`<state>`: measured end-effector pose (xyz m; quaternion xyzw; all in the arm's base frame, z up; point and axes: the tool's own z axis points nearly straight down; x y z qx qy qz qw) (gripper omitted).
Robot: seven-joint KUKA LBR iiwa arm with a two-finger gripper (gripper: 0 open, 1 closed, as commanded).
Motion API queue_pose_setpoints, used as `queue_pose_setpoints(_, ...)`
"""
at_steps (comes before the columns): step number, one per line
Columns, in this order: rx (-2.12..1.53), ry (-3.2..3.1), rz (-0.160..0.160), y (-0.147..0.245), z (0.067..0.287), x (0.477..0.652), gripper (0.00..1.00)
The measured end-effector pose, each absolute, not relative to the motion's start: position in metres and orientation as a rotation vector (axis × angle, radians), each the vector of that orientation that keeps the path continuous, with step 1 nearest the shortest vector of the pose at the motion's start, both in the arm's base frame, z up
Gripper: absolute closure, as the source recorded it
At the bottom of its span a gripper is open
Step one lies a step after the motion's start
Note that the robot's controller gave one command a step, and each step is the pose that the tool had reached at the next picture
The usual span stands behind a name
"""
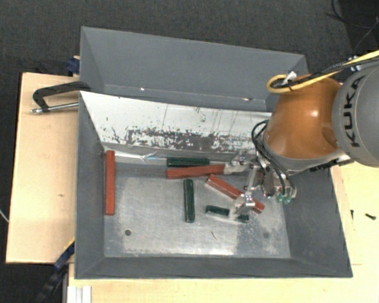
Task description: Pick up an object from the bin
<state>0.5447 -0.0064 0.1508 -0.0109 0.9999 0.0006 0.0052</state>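
Currently my claw [246, 208] is low in the bin [169, 259], right of frame centre, over the lower-right end of a tilted red bar [223, 185]. Can't tell whether the claw is apart or together; my own wrist hardware blocks it.

Risks, as I judge them:
- Taking that bar by its end could let it pivot and slip out on the lift.
- A short dark green piece [217, 211] lies just beside, left of the claw, and could get nudged or pinched along.

The bin's right wall slopes up near my wrist, so there's little room that side. The floor is open toward lower left. The long red stick [110, 182] at far left and the green bar [189, 201] running top-to-bottom at centre are both apart from me. Straight up looks the cleanest exit.
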Motion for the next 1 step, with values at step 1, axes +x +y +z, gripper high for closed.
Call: queue_pose_setpoints(1, 0.322, 3.131, 0.005, 0.0003, 0.0769, 0.5252, 1.0)
